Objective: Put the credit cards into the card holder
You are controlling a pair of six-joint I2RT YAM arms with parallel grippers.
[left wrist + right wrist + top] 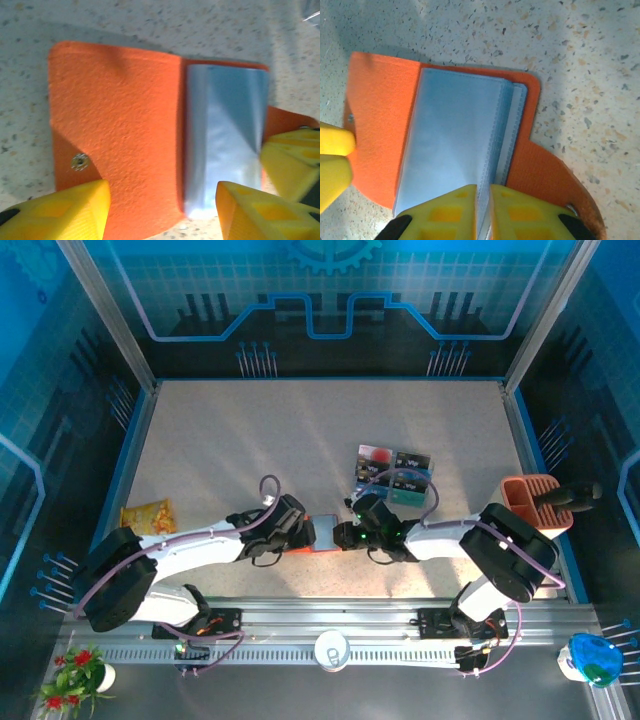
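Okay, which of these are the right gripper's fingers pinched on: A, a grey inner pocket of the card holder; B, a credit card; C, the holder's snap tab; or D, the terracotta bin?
A: in the right wrist view the right gripper has its fingers almost together on the edge of a grey pocket sleeve of the open card holder, while the credit cards lie apart on the table.

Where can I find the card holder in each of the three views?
Top external: card holder sits low centre, below-left of the credit cards.
Left wrist: card holder's orange cover spans left and centre.
Right wrist: card holder lies open, left and centre.
Shared landmark: its grey inner pockets.
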